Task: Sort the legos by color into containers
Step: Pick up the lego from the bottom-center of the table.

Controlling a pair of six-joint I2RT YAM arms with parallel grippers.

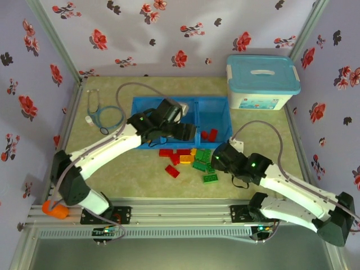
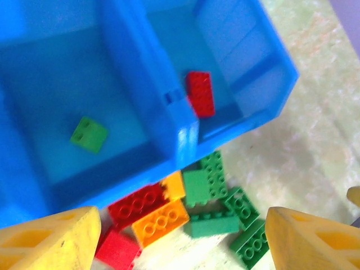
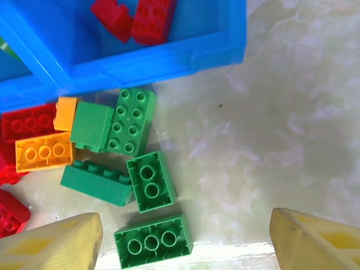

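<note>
So the left gripper [image 2: 180, 228] and right gripper [image 3: 185, 225] both hang wide open, empty. Most bricks [image 1: 188, 160] lie on the table [image 1: 129, 174] just in front of the blue tray [image 1: 196, 109]; two red ones [image 1: 209, 135] sit inside its right end.

one green lego [image 2: 89, 134] and two red ones [image 3: 152, 19] lie in the blue tray [image 2: 129, 73]; others [image 3: 134, 121] heaped just outside.

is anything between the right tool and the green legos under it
Nothing visible. The right tool is open just above the green legos, with nothing lying across them; the blue tray wall sits beyond them.
</note>
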